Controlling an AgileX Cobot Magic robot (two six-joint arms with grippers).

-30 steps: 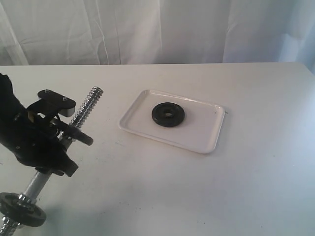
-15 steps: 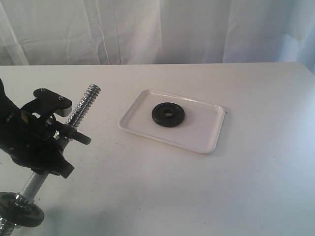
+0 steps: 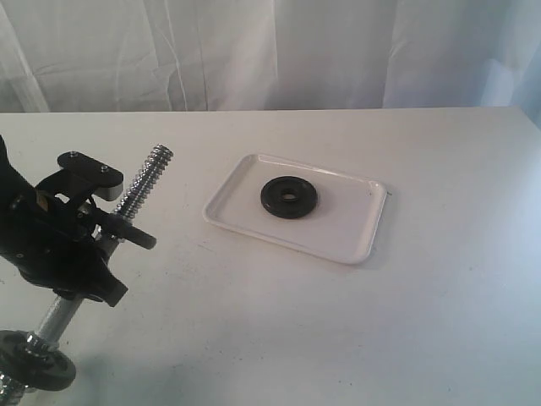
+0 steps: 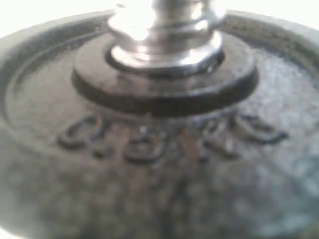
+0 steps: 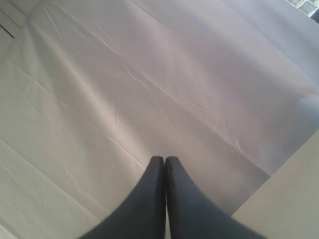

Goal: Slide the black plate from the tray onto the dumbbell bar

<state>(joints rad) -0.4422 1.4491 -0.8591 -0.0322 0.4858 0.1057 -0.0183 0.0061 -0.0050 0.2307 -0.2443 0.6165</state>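
The black plate lies flat in the white tray, a little left of its middle. The dumbbell bar is held tilted at the left, its threaded end pointing up toward the tray and its lower end carrying a black disc. My left gripper is shut around the bar's smooth middle. The left wrist view shows only that disc and the chrome collar, very close and blurred. My right gripper is shut on nothing, facing the curtain, and is out of the exterior view.
A white curtain hangs behind the white table. The right wrist view shows creased curtain cloth and a corner of the table.
The left gripper and the bar have shifted slightly up since a second ago, then held still. The plate and tray have not moved.
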